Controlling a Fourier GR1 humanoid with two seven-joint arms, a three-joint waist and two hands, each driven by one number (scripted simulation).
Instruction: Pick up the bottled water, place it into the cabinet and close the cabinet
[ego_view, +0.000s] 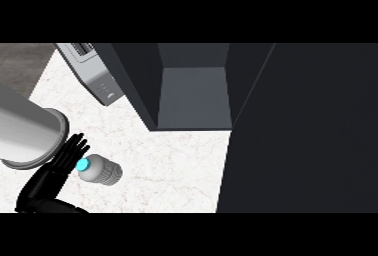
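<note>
The water bottle (103, 171) stands upright on the white marble counter (170, 165), grey-white with a cyan cap on top. My left hand (55, 172) is right beside the cap end, its fingers (76, 146) straight and spread, pointing up and to the right. None of them curl round the bottle, and I cannot tell whether the hand touches the cap. The dark cabinet (192, 95) stands open behind, with a bare grey floor inside. Its door (303, 130) swings out toward me at the right. My right hand is not in view.
A silver toaster (94, 72) stands at the back left next to the cabinet's left wall. A grey cylinder fills the left edge. The open door hides the counter's right side.
</note>
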